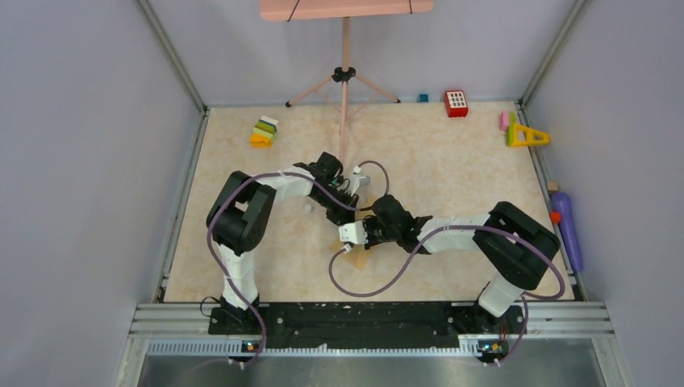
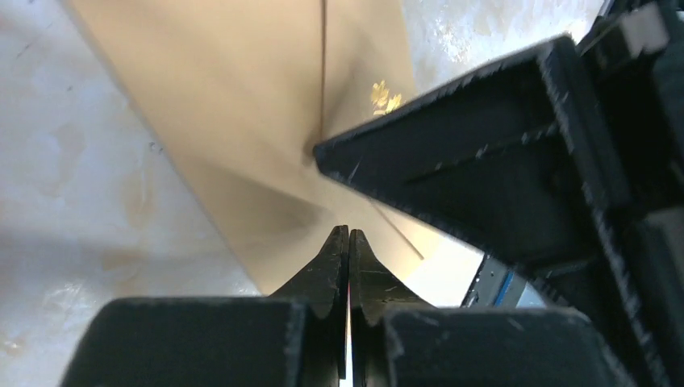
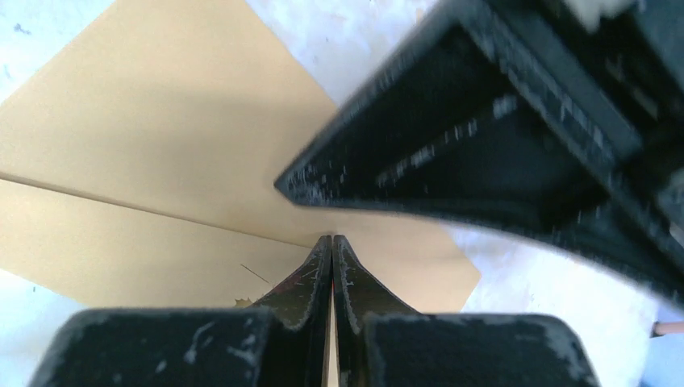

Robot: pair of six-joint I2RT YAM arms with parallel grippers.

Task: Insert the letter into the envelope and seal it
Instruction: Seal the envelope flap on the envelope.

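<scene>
The brown envelope [image 2: 242,105] lies flat on the marbled table, a crease and a small gold mark on its face. In the right wrist view the envelope [image 3: 161,121] shows its flap fold line. From above, only a corner of the envelope [image 1: 357,260] peeks out under the two arms. My left gripper [image 2: 348,230] is shut, its tips down on the paper with nothing visible between them. My right gripper [image 3: 332,237] is also shut, tips resting at the fold line. The two grippers meet tip to tip over the envelope. The letter is hidden.
Toys line the table's far edge: stacked coloured blocks [image 1: 264,131], a red block [image 1: 456,103] and a yellow triangle [image 1: 528,135]. A purple object [image 1: 567,226] lies at the right edge. A tripod [image 1: 344,76] stands at the back. Grey walls enclose the table.
</scene>
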